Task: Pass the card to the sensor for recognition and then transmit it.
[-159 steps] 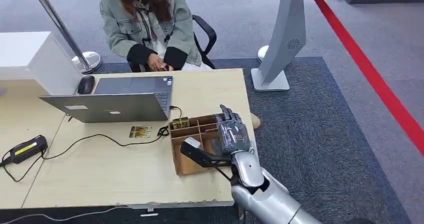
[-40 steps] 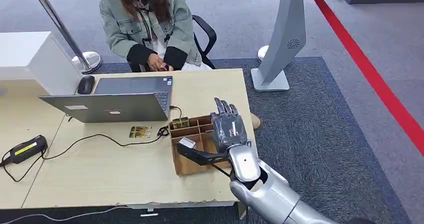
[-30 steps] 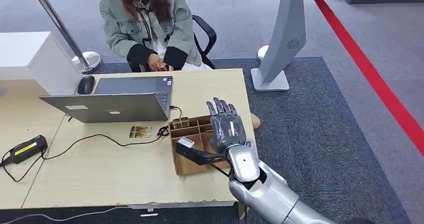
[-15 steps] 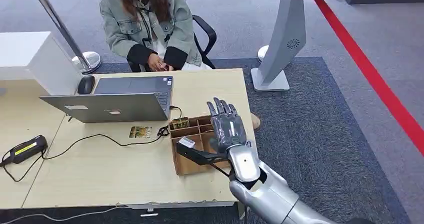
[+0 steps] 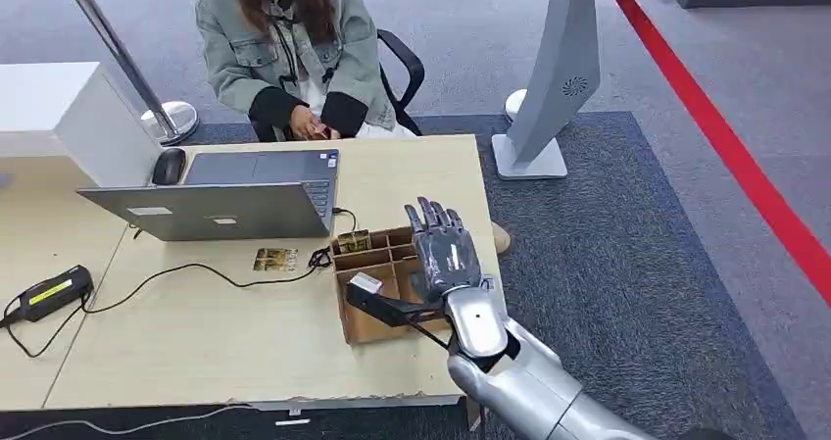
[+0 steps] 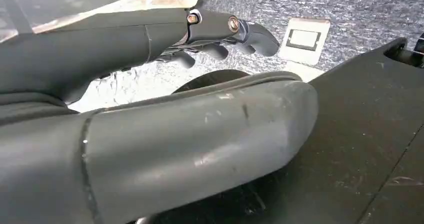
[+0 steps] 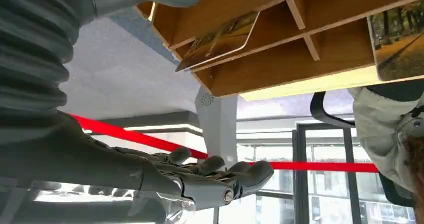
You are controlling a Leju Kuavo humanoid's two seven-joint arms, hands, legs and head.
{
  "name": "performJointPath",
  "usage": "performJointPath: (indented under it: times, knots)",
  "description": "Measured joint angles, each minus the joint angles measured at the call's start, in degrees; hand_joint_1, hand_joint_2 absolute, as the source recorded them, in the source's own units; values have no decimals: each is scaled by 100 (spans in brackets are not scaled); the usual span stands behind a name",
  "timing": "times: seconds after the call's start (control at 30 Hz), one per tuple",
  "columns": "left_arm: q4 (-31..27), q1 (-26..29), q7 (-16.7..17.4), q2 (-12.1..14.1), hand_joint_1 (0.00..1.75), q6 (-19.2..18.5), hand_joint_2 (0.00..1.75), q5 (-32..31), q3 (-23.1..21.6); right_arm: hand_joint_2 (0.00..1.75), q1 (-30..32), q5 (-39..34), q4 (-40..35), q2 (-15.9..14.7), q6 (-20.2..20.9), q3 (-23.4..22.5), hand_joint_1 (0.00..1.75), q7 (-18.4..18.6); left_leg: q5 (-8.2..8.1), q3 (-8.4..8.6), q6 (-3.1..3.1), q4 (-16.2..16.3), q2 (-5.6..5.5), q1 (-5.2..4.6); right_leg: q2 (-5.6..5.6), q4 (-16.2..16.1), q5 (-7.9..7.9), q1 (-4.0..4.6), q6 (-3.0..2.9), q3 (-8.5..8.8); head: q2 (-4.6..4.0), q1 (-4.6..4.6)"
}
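Your right hand (image 5: pixel 446 254) hovers open, fingers spread, over the divided box (image 5: pixel 367 317) at the desk's right edge. The card (image 7: pixel 220 39) leaning inside looks thin, light and slick, so pinch its raised edge.

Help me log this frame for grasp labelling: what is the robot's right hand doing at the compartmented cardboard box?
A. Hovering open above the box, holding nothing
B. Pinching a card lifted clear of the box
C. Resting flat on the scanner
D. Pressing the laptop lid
A: the right hand is over the brown compartmented cardboard box with fingers spread and nothing in them, while the card lies in its compartment.
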Motion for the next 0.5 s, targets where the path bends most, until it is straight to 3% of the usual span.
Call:
performJointPath:
  times: [0.5]
  knots:
    - [0, -2, 0, 0, 0, 2, 0, -50, 0, 175, -10, -13, 98, 33, -68, 0, 37, -22, 0, 0, 0, 0, 1, 0, 0, 0, 0, 0, 0, 0, 0, 0]
